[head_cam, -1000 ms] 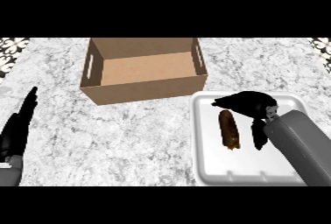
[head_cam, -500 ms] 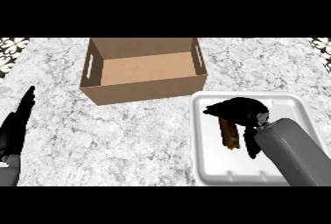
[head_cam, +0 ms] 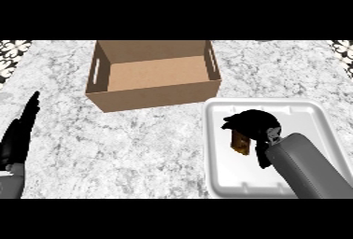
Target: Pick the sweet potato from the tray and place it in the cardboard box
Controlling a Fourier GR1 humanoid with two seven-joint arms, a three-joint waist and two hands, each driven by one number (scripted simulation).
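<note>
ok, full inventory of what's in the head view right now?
counter: 1, white-grey marble, fills the view
cardboard box: 1, brown, open at the top, nothing visible inside, upper centre
tray: 1, white, lower right, close to the box's front right corner
sweet potato: 1, brown, lying in the tray, upper part hidden by the hand
patterned patches: 2, black and white, top corners beyond the counter
right hand: 1, black, fingers curled over the sweet potato in the tray
left hand: 1, black, open, resting at the left edge
forearms: 2, grey, coming in from the lower edge
</note>
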